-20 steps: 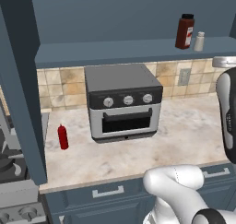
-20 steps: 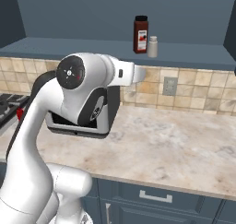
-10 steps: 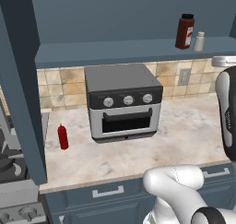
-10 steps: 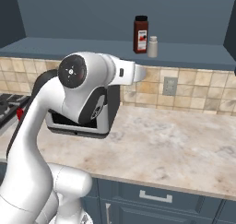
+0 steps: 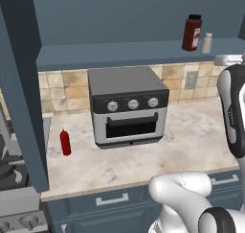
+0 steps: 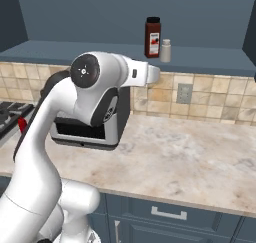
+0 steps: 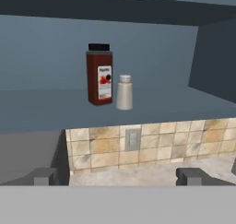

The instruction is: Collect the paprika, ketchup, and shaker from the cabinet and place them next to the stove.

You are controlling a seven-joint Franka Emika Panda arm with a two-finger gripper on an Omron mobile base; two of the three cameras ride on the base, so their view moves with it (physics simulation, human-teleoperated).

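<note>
Standing upright w/ shaker [image 7: 124, 92] just beside, paprika [image 7: 100, 74] on cabinet [image 7: 41, 109] shelf; gripper [image 7: 117, 176] spread wide, empty.

3 views toward paprika [image 7: 100, 75] shelf

On the cabinet [image 5: 119, 54] shelf the paprika [image 5: 192, 32] stands just left of the shaker [image 5: 206, 43], while below on the counter [image 5: 191, 141] the ketchup [image 5: 65, 142] stands left of the toaster oven [image 5: 128, 105], near the stove [image 5: 14, 198].
</note>
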